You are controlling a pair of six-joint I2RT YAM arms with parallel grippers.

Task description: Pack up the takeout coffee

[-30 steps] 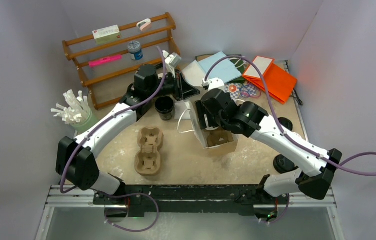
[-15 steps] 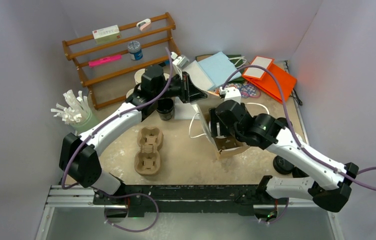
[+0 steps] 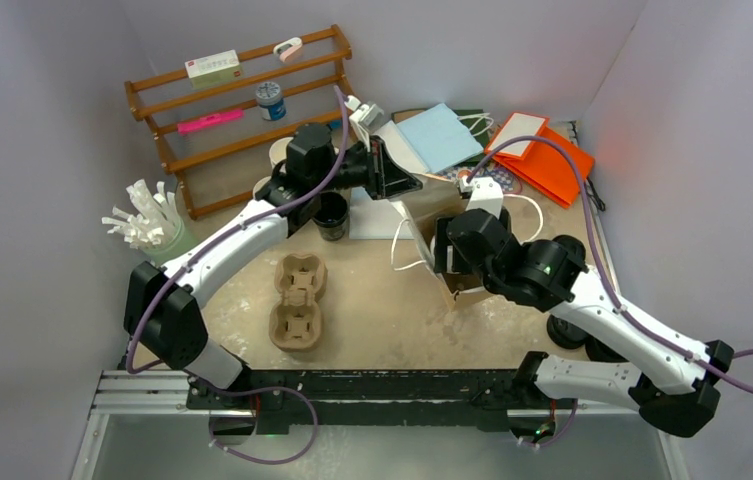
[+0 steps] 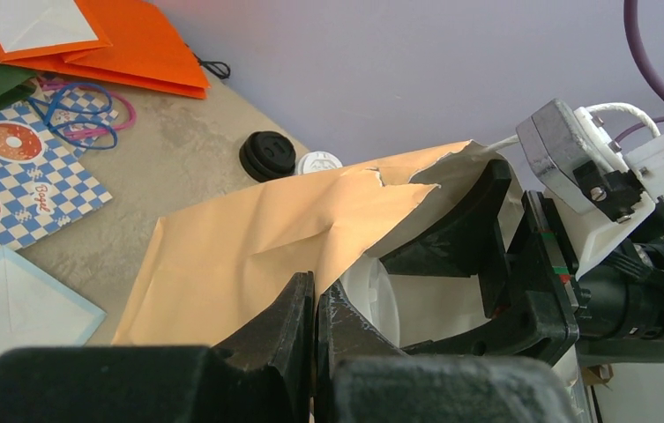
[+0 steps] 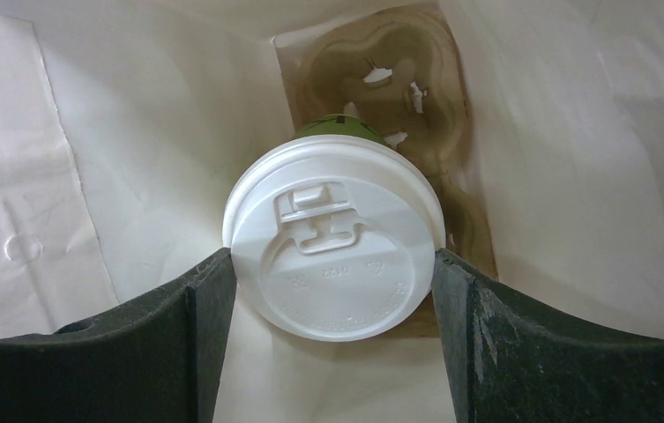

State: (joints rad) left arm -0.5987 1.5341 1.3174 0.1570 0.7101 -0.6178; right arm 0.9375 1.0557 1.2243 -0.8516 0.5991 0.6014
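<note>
Since the earlier frame, both arms and the paper bag (image 4: 249, 238) have shifted right across the tabletop (image 3: 372, 310). Left tool (image 4: 315, 304), closed to a narrow slit, pinches the bag's torn rim, evidently to hold its mouth open. Right tool (image 5: 334, 273) clamps one lidded takeout coffee (image 5: 337, 220) inside the bag, above a pulp tray (image 5: 399, 62). Counted: one coffee; two trays, the second tray (image 3: 297, 300) lying outside; one black cup (image 3: 330, 213).
</note>
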